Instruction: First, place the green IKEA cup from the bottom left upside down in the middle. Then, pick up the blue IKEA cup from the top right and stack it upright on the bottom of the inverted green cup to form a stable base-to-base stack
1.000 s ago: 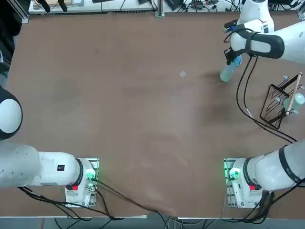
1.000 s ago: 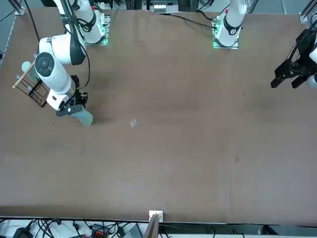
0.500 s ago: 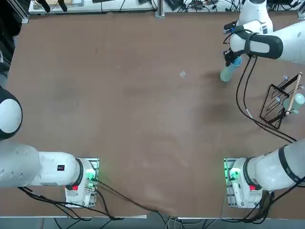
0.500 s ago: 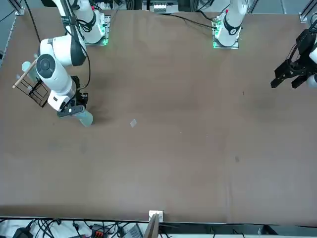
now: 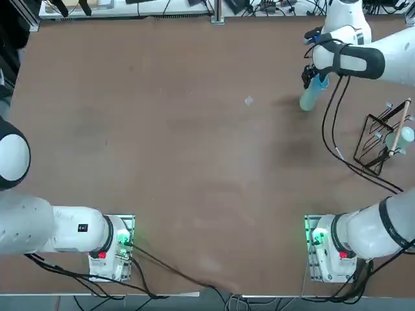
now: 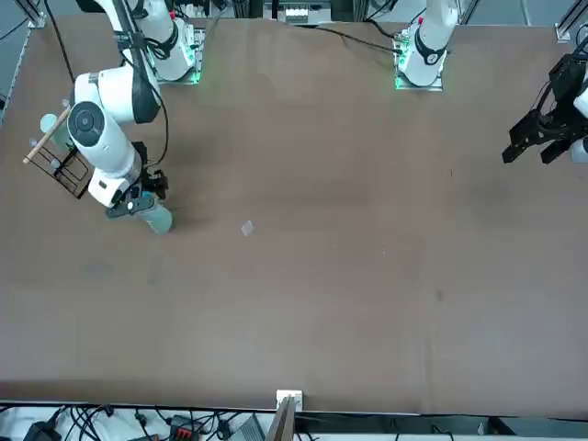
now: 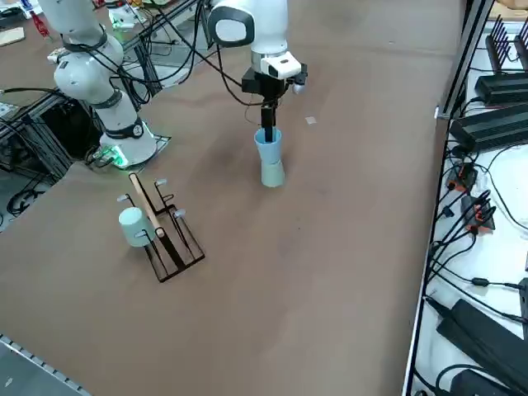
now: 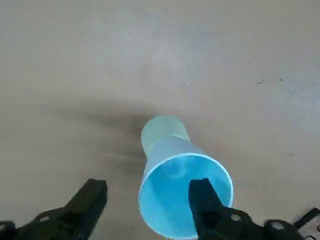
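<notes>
The blue IKEA cup (image 7: 268,147) stands upright on the base of the inverted green IKEA cup (image 7: 273,174), at the far right of the table rather than its middle. In the top view the stack shows as blue cup (image 5: 316,87) over green cup (image 5: 306,102). My right gripper (image 7: 268,125) has one finger inside the blue cup's rim and is open. The wrist view shows the blue cup (image 8: 167,197) mouth up, the green cup (image 8: 162,131) below it, and my right gripper (image 8: 147,186) straddling the rim: one finger inside the mouth, the other outside the wall.
A black wire rack (image 7: 169,239) with a wooden rod carries a pale cup (image 7: 132,224) near the table's right edge, close to the stack. A small clear scrap (image 5: 249,100) lies left of the stack. Cables trail from the arm past the rack.
The right gripper has opened and let go of the blue cup, which stays on the green cup. The hand has shifted slightly upward.
</notes>
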